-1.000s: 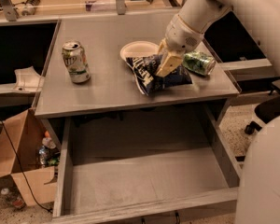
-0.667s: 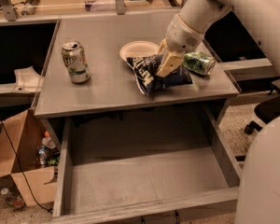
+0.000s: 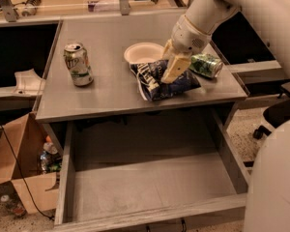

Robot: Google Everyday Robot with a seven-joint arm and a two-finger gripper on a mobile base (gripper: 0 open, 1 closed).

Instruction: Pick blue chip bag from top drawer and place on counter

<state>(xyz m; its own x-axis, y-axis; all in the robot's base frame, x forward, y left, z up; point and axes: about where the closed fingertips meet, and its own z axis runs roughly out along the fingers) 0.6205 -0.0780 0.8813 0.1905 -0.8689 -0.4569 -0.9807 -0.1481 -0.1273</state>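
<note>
Cardboard box (image 3: pixel 17 166): open on the floor at far left, below the counter's corner.
Upright can (image 3: pixel 78 64): green and white, standing on the left part of the counter, well apart from the bag.
The counter (image 3: pixel 111 88): flat grey top with a thick front edge, pictured above the open drawer.
The top drawer (image 3: pixel 150 185): pulled out toward the camera, its plain grey bottom and low side walls showing.
White bowl (image 3: pixel 142 52): sits on the counter just behind the bag.
The blue chip bag (image 3: pixel 153 81): crinkled dark navy foil with white lettering, lying on the counter right of centre, near the front edge and touching the bowl's rim.
My claw (image 3: pixel 169 77): reaches down from the upper right, its yellowish tip on the bag's top; whether it is pinching the foil or spread, I cannot tell.
Lying can (image 3: pixel 206 65): green, on its side just right of my claw, near the counter's right edge.
</note>
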